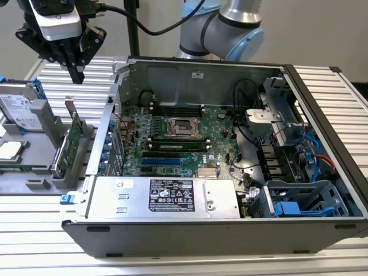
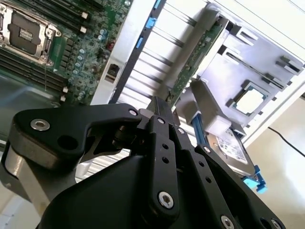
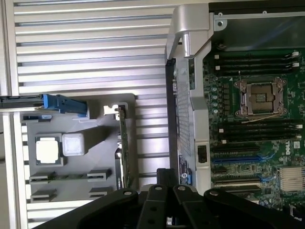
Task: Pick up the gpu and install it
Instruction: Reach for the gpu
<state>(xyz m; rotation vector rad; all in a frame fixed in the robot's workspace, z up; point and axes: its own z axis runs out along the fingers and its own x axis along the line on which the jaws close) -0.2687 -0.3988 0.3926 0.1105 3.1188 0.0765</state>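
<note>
Hard drive is cut off by the exterior view's left edge. The gpu stands edge-on in its grey holder, bottom edge hidden in the slot. In the second wrist view the gripper covers one end of it.

Upper left of frame: gripper, fingers together, empty, well above gpu. Gpu upright on edge in grey holder, just left of open computer case. Hard drive at left edge. Motherboard inside case, centre.

Green gpu stands on edge in grey rack.
</note>
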